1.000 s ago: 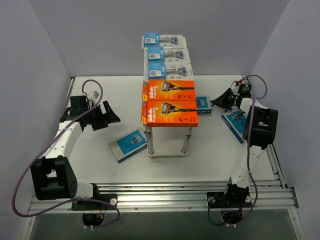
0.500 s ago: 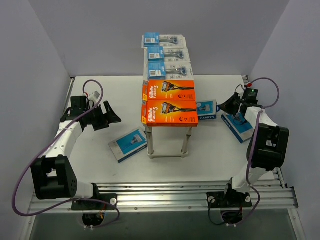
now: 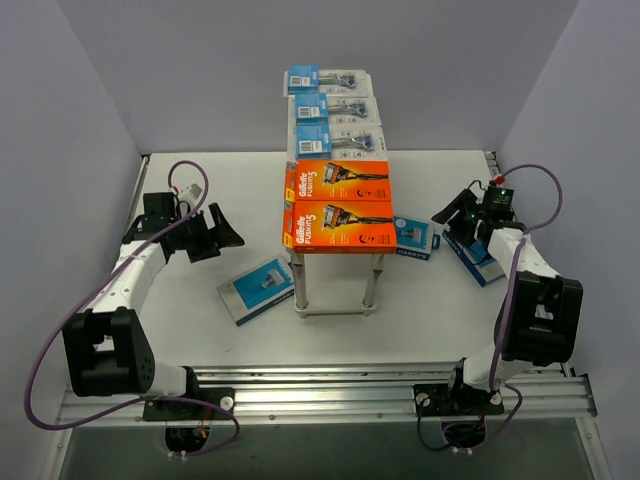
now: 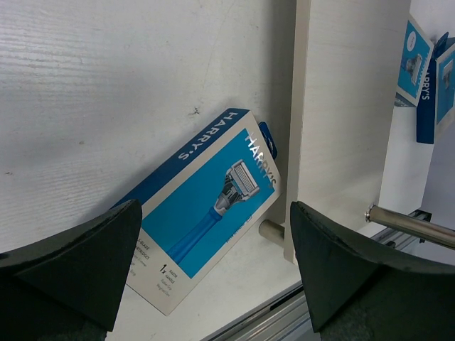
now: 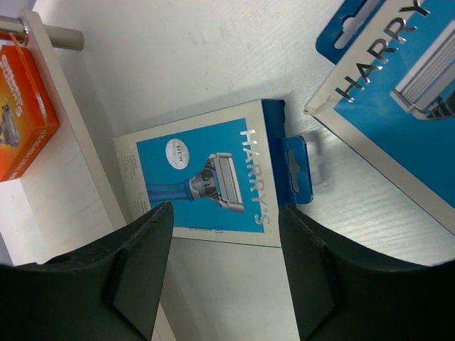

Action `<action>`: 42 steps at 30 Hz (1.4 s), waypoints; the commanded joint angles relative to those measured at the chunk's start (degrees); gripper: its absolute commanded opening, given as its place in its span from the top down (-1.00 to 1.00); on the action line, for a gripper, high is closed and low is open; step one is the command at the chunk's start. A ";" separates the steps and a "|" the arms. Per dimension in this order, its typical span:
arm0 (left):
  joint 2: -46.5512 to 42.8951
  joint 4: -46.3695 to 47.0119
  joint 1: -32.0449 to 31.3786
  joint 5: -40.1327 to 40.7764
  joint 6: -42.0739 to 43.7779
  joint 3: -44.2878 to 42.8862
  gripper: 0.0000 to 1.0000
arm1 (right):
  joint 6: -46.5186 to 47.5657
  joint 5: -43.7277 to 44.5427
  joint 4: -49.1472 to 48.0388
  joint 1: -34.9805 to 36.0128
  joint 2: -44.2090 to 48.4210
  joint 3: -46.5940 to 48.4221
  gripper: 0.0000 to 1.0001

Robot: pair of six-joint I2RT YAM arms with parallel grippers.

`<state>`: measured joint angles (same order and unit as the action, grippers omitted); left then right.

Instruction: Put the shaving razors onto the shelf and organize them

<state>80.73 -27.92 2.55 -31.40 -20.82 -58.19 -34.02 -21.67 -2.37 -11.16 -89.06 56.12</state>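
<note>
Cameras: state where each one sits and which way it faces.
Top external: above and behind the bases, looking down on the shelf, left end effector and right end effector.
Left wrist: on the left arm, facing down at the left box; own fingers frame it.
Right wrist: on the right arm, facing down at the right box; own fingers show.
Shared: the top view shows both boxes too.

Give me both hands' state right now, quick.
Left hand: open, holding nothing.
Right hand: open, holding nothing; a Harry's razor box lies below it, not gripped.
</note>
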 commanded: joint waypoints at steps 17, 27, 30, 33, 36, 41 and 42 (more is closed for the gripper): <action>0.39 2.43 -0.52 -1.65 -0.10 -0.17 -0.88 | 5.02 0.40 -3.25 -0.27 -3.93 -6.11 -0.44; 0.83 2.61 -0.52 -2.00 -0.28 -0.08 -0.88 | 4.58 0.49 -6.68 -0.36 -8.85 -5.85 -0.38; 1.01 2.61 -0.52 -2.00 -0.36 -0.16 -0.88 | 3.70 0.40 -7.47 -0.36 -9.47 -5.84 -0.33; 1.10 2.70 -0.52 -2.18 -0.36 -0.17 -0.88 | 3.61 0.05 -7.91 -0.36 -10.26 -5.93 -0.27; 1.10 2.61 -0.52 -2.18 -0.36 -0.17 -0.88 | 3.61 -0.48 -8.70 -0.36 -11.31 -6.11 -0.21; 1.01 2.61 -0.52 -1.91 -0.28 -0.08 -0.88 | 3.61 -1.00 -9.93 -0.44 -12.45 -5.93 -0.09; 1.01 2.61 -0.52 -1.83 -0.28 -0.08 -0.88 | 3.52 -1.00 -10.11 -0.53 -12.81 -5.85 -0.08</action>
<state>81.67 -27.83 2.22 -32.01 -20.86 -57.98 -30.61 -23.03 -13.56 -11.27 -99.70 49.82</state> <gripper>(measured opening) 0.940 0.549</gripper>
